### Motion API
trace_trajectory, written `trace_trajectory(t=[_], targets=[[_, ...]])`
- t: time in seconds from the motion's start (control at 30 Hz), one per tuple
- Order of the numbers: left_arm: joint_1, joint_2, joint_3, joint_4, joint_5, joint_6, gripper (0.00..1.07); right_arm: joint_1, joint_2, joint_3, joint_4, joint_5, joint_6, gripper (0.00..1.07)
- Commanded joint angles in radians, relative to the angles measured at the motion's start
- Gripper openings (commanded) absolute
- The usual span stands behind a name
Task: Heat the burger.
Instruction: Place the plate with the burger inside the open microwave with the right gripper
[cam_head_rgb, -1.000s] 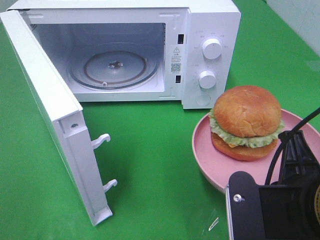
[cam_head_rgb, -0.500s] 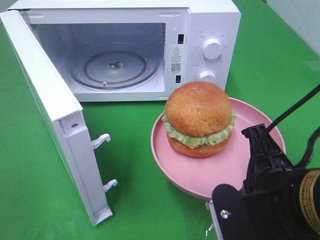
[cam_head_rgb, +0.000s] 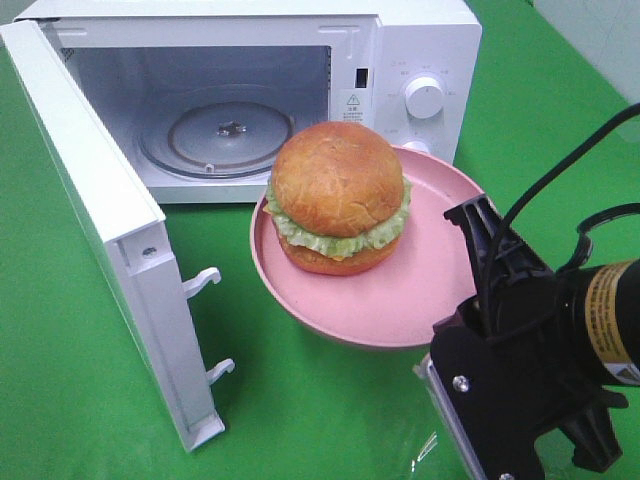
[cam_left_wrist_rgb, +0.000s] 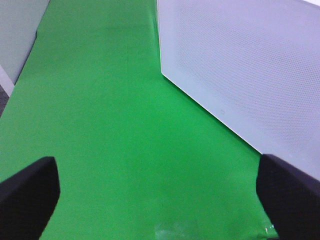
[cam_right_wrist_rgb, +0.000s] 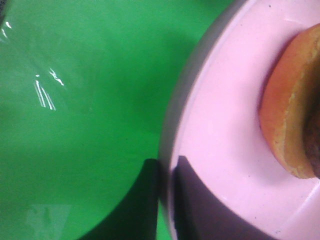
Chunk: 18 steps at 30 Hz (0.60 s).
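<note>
Burger (cam_head_rgb: 338, 195): on pink plate (cam_head_rgb: 430, 290), just before open microwave (cam_head_rgb: 425, 45) | right gripper (cam_right_wrist_rgb: 167, 200): clamped nearly shut on plate rim | left gripper (cam_left_wrist_rgb: 160, 197): spread wide, holding nothing, over green cloth (cam_left_wrist_rgb: 100, 125)

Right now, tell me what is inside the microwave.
Only the glass turntable shows inside the microwave. The burger on its pink plate hides the cavity's front right corner.

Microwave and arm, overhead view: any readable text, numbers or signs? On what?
Nothing reads as words.
Sticker on the microwave front: warning triangle, print too small to read.
Marks around the upper knob: too faint to read.
Yellow band on the right arm: print blurred.
</note>
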Motion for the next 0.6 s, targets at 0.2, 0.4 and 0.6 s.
trace_trajectory(t=[0.2, 0.4, 0.6], targets=[[-0.005, -0.017, 0.001, -0.005, 0.004, 0.0, 1.0, -0.112, -0.005, -0.005, 0.194, -0.1, -0.333, 0.0], [-0.005, -0.017, 0.001, -0.005, 0.004, 0.0, 1.0, -0.166, -0.005, -0.005, 0.434, -0.1, -0.612, 0.0], [-0.005, -0.017, 0.001, -0.005, 0.004, 0.0, 1.0, -0.231, -0.002, -0.006, 0.708, -0.1, -0.897, 0.0]])
